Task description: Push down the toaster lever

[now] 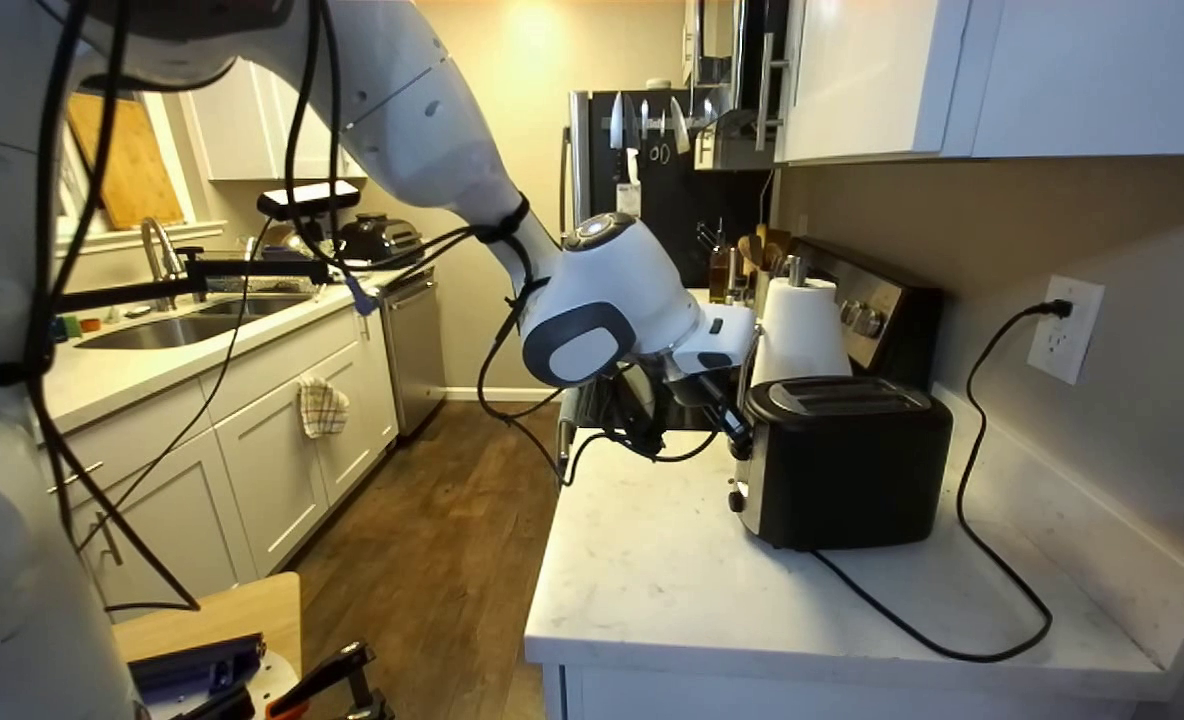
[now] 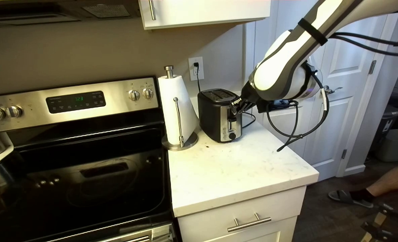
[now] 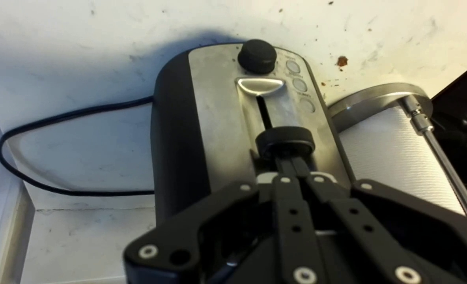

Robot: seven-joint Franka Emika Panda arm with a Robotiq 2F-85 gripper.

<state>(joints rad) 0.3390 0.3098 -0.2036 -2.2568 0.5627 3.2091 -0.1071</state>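
Observation:
The black toaster stands on the white counter, its narrow steel end face towards the arm. It also shows in the wrist view, where its base is at the top of the picture. The lever is a black tab on that face, with open slot below it down to a dial; it also shows in an exterior view. My gripper is shut, its fingertips together just above the lever. Whether they touch it I cannot tell. The gripper shows in both exterior views.
A paper towel roll on a metal stand is close beside the toaster. The stove lies beyond it. The toaster's power cord loops over the counter to a wall outlet. White cabinets hang above.

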